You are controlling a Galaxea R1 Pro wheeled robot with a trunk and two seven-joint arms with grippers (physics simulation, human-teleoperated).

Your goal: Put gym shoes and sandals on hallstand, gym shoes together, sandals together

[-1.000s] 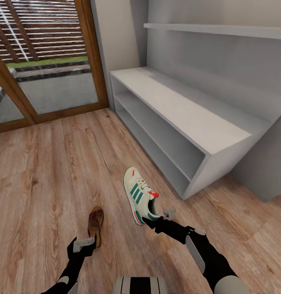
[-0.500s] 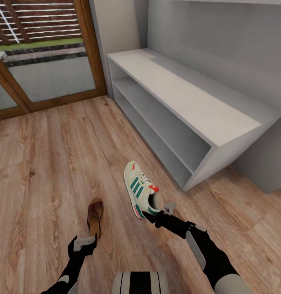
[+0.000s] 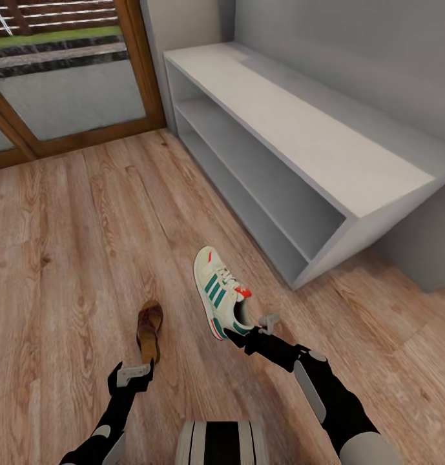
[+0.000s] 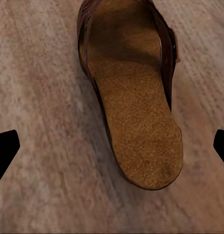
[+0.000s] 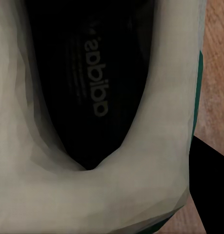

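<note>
Cream-white lace-up sneaker with green stripes (image 3: 220,301) points toe-first away from the robot, its heel collar pinched by the right gripper (image 3: 251,330). Dark-brown leather sandal (image 3: 148,330) lies on the wood-plank floor (image 3: 67,245) lengthwise between the parted fingers of the left gripper (image 3: 133,373); the pale grey hallstand (image 3: 325,161) stands ahead-right.

Grainy wood-plank floor (image 3: 67,258), leather sandal (image 4: 131,97) with cork-like insole

sneaker (image 5: 141,185) toe cut off; right gripper (image 3: 251,330) fingertips hidden behind heel
</note>
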